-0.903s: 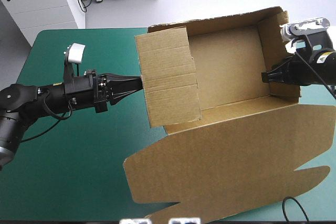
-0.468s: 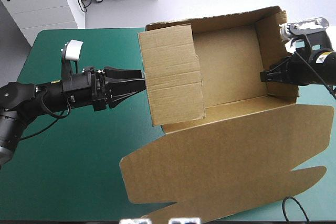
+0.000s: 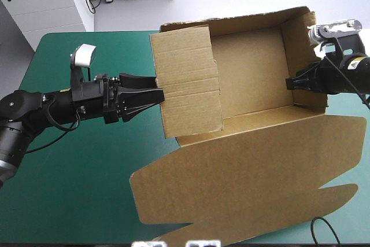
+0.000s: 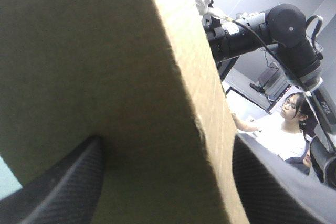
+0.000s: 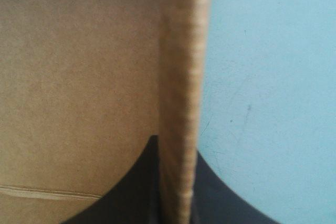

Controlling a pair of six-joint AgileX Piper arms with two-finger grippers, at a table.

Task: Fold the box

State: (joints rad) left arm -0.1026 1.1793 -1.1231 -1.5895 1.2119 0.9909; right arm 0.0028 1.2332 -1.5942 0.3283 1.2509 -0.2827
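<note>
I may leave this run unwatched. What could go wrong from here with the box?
1. The left end effector is open astride the left wall, not gripping; that wall may flop down.
2. Only the right end effector pinches the box, at its right wall; a pull there might skew or drag it.

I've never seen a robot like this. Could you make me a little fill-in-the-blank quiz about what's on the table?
The brown cardboard box rests on a table cover coloured ____. The left gripper's black fingers, one on either side of the box's left wall, are ____ (open or shut). The right gripper is shut on the box's ____ wall. The box's lid juts out ____ the cover.
Missing words: teal-green; open; right; above.
</note>
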